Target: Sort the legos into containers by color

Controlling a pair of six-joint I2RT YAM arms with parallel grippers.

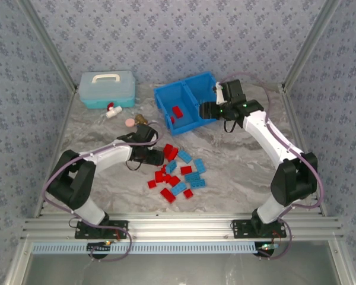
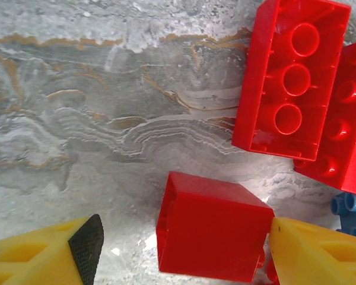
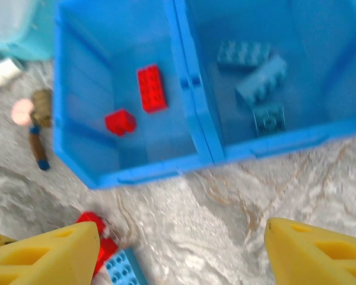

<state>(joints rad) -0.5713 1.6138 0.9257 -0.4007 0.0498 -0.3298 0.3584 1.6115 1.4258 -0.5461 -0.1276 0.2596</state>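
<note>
Red and light-blue legos [image 1: 193, 177] mostly heaped in a loose pile in the middle of the surface [image 1: 243, 161], right in front of the two arms. Bright blue bin [image 1: 161, 100] just behind the pile, two compartments side by side. Left compartment [image 3: 89, 113]: two red bricks [image 3: 151, 88] lying apart on its floor. Right compartment [image 3: 320, 77]: three light-blue bricks [image 3: 262, 80] bunched toward the front wall, a bit blurry though.

Left gripper [image 2: 187, 249] down low at the pile's left edge, open around a small red brick [image 2: 210, 228]. One yellow finger [image 2: 320, 255] touching the brick's side, the black pad [image 2: 88, 246] on the other side standing off it with bare marble in the gap, so not clamped. Bigger red brick [image 2: 291, 77] just beyond, hollow underside facing the camera, pressed up against another red one [image 2: 344, 130]. Bit of a light-blue brick [image 2: 350, 214] peeking in at the frame edge.

Right gripper [image 3: 181, 249] hanging by the bin's near wall, fingers spread wide, nothing between them but marble. Red and blue pile bricks [image 3: 121, 268] beside one finger.

Off to the side: light teal case [image 1: 107, 89] with a white handle at the back left, then a pink disc [image 1: 130, 122] and a brass fitting [image 1: 143, 119] on the surface between case and bin.
</note>
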